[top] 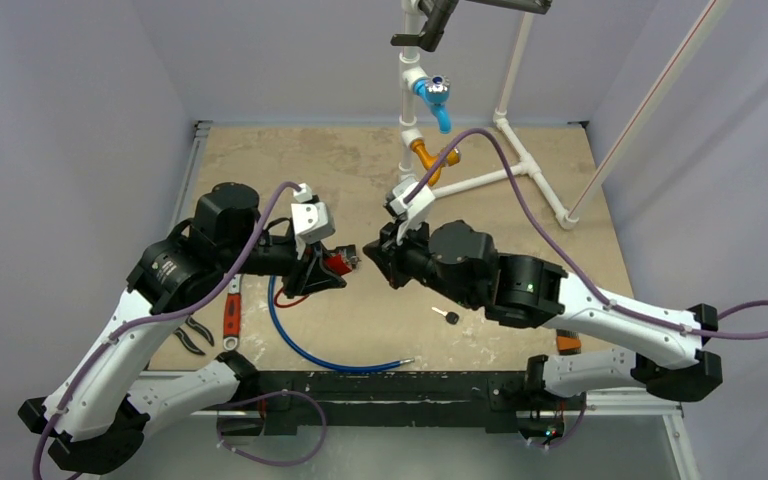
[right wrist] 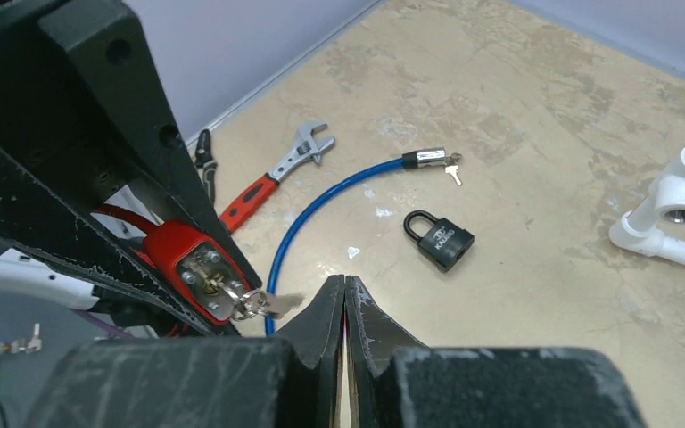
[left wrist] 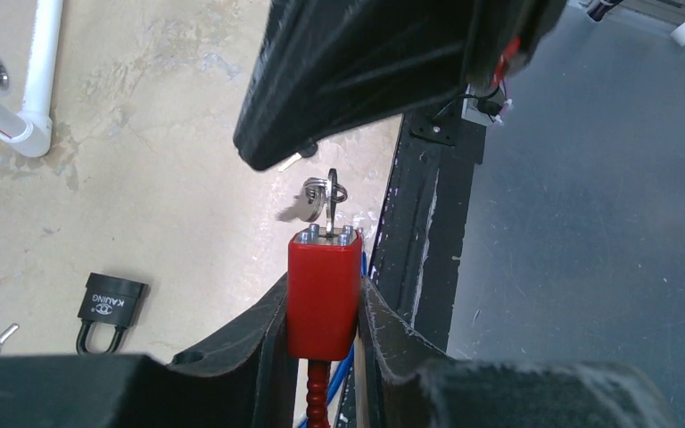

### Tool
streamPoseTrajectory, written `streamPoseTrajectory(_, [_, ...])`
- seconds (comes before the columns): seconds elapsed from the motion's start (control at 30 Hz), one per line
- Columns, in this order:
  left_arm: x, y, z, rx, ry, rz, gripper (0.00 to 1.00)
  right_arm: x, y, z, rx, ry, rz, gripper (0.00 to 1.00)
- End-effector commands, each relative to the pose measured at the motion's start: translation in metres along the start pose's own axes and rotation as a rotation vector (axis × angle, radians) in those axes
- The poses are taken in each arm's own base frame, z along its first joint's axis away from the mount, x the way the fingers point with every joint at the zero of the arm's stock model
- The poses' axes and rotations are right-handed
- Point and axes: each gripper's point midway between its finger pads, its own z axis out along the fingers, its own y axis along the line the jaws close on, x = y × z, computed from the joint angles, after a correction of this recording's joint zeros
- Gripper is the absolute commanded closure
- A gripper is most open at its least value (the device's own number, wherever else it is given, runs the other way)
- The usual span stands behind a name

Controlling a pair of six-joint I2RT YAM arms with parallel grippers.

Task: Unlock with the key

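My left gripper (left wrist: 323, 283) is shut on a red padlock (left wrist: 323, 290), held above the table with its keyway end toward the right arm. A silver key (left wrist: 325, 201) on a ring sticks out of that keyway, and a second key hangs from the ring. In the right wrist view the red padlock (right wrist: 192, 263) and its key (right wrist: 263, 303) sit just left of my right gripper (right wrist: 345, 281). That gripper is shut with nothing between its fingers and does not touch the key. From above, the two grippers face each other over the red padlock (top: 340, 262).
A black padlock (right wrist: 441, 239) lies on the table beside a blue cable lock (right wrist: 321, 205) with a key (right wrist: 450, 169) at its end. A red-handled wrench (top: 231, 318) and pliers (top: 193, 335) lie at the left. A white pipe frame (top: 480, 180) stands at the back.
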Motion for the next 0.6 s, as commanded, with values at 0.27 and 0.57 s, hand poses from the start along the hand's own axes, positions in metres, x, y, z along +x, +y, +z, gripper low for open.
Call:
streamPoseTrajectory(0.27, [-0.014,-0.003,-0.003,-0.009,-0.056,0.000,1.00,-0.022,0.008,0.004,0.269,-0.116,-0.204,1.00])
streamPoseTrajectory(0.57, [-0.018,-0.006,-0.002,0.015,-0.062,-0.005,1.00,-0.010,0.030,0.012,0.336,-0.110,-0.328,1.00])
